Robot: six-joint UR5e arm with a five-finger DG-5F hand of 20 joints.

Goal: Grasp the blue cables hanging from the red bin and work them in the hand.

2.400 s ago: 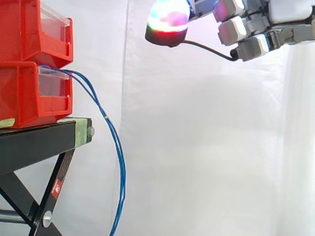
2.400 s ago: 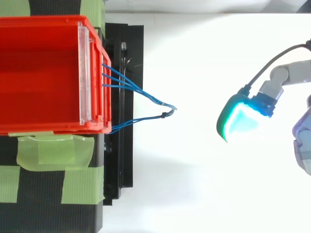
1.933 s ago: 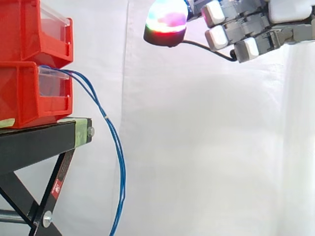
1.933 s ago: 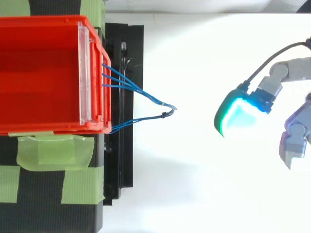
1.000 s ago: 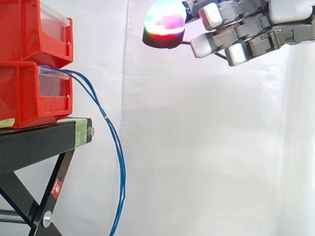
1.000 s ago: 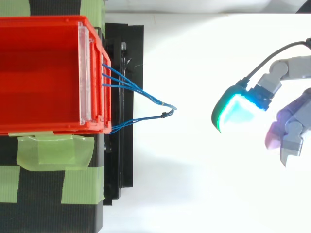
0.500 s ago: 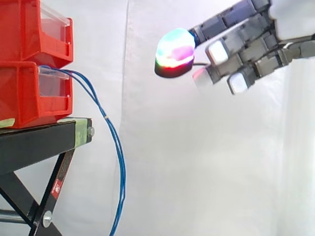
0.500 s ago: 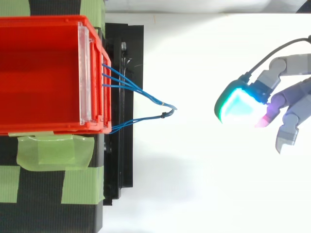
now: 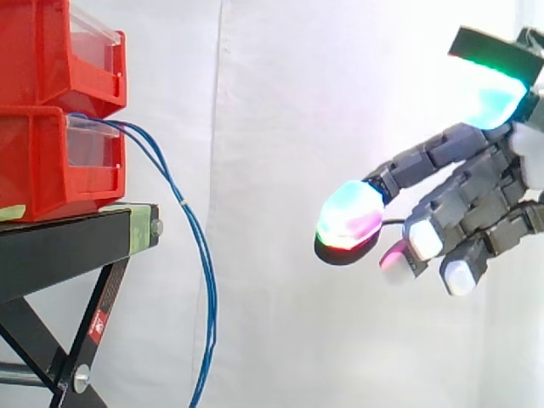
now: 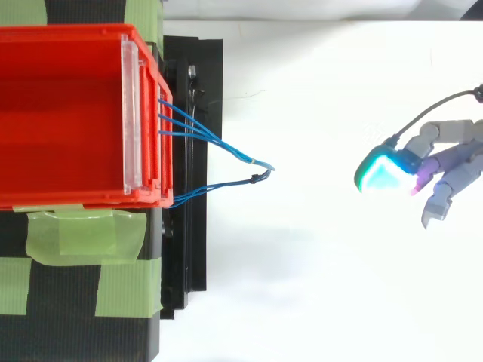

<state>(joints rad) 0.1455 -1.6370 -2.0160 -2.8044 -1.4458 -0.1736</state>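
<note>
- The robot's grey, many-fingered hand point(image 9: 463, 200) has dropped from the top of the side view to mid-height. Its fingers reach left, straight and spread, holding nothing.
- Its glowing fingertips point(image 9: 349, 217) are well apart from the thin blue cables point(image 9: 204, 280).
- The cables hang unmoved from the lower red plastic bin point(image 9: 42, 170), looping down beside the black metal stand point(image 9: 59, 246).
- A white curtain point(image 9: 280, 110) hangs behind.

Level side view, overhead view; shared: red bin point(image 10: 68, 113), cables point(image 9: 209, 280), hand point(image 9: 476, 204).
</note>
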